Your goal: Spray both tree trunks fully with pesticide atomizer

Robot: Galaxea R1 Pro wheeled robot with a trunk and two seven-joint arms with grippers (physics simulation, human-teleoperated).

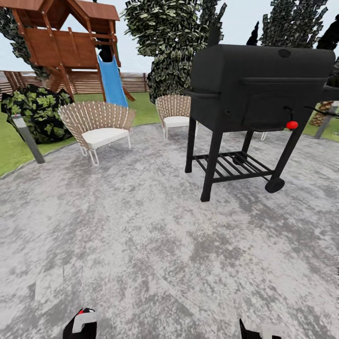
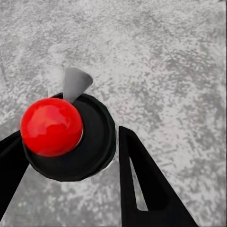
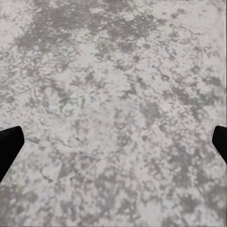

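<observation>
In the left wrist view the pesticide atomizer [image 2: 66, 137], a black round body with a red ball top and a grey cone nozzle, sits between the black fingers of my left gripper [image 2: 71, 135], which is shut on it above the grey paving. In the head view that left gripper [image 1: 80, 325] shows low at the bottom edge with a bit of red on it. My right gripper [image 3: 116, 137] is open over bare paving, with nothing between its fingertips; it also shows at the head view's bottom edge [image 1: 256, 332]. The thick-trunked trees are out of view.
A black barbecue grill [image 1: 254, 94] on wheels stands ahead to the right. Two wicker chairs [image 1: 99, 125] sit at the patio's far edge, with a wooden play tower and blue slide [image 1: 113, 82] behind. A lamp post [image 1: 28, 136], a bush, dark-leaved trees and lawn lie beyond.
</observation>
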